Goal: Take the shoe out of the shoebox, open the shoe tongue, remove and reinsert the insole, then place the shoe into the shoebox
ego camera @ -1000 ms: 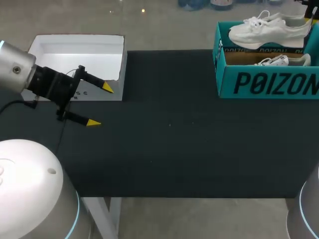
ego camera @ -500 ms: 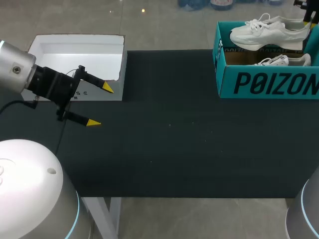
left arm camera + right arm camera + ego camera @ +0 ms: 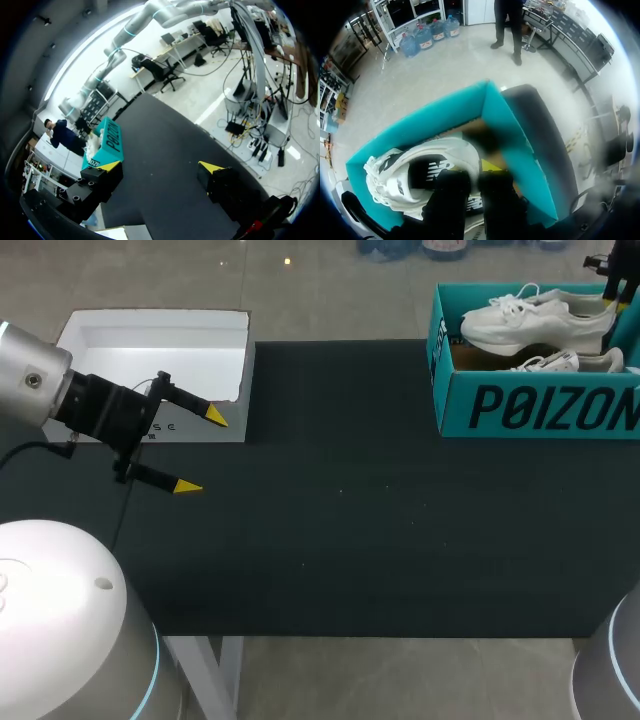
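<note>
At the desk's (image 3: 350,530) far right corner stands the teal shoebox (image 3: 540,405), its right end running out of the head view. The right claw (image 3: 475,175) is clenched on the heel of the white shoe (image 3: 535,320), which hangs tilted across the box's open top, above a second shoe (image 3: 560,362) lying inside. By the far left corner, just beside a white open box (image 3: 150,340), the left claw (image 3: 200,452) hovers released, fingers spread. Only the desk's wide dark middle lies between it and the shoebox.
</note>
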`<state>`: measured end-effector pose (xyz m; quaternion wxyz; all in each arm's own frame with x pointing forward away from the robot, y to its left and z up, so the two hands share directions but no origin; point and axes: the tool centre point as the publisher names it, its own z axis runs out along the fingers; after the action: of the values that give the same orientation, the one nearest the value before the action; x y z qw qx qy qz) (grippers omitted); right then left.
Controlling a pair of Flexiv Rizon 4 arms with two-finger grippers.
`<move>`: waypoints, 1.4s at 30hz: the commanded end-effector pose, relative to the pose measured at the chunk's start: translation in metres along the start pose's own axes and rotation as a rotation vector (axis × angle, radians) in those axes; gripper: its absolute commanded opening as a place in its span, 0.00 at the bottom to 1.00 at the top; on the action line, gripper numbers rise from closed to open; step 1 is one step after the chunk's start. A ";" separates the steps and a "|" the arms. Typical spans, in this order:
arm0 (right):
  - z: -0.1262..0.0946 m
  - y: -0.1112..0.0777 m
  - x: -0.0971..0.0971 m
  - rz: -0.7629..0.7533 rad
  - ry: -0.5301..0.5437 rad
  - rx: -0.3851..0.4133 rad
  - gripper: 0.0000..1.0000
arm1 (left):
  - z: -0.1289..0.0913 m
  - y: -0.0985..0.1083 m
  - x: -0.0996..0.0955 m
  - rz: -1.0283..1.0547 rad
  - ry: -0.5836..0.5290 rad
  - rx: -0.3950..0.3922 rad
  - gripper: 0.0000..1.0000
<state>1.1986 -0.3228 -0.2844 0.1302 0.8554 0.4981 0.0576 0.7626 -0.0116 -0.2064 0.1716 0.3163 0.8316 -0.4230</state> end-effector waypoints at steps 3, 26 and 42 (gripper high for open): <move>0.017 0.001 -0.002 0.019 -0.011 -0.003 0.00 | -0.001 -0.001 0.000 -0.001 0.004 -0.003 1.00; 0.048 -0.027 -0.015 0.026 -0.071 -0.006 0.00 | -0.001 -0.001 0.000 -0.001 0.004 -0.003 1.00; 0.004 -0.023 -0.017 0.068 -0.042 0.016 1.00 | -0.001 -0.001 0.000 -0.001 0.004 -0.003 1.00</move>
<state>1.1752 -0.3275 -0.3022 0.1320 0.8738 0.4662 0.0416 0.7626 -0.0116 -0.2065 0.1717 0.3163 0.8316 -0.4230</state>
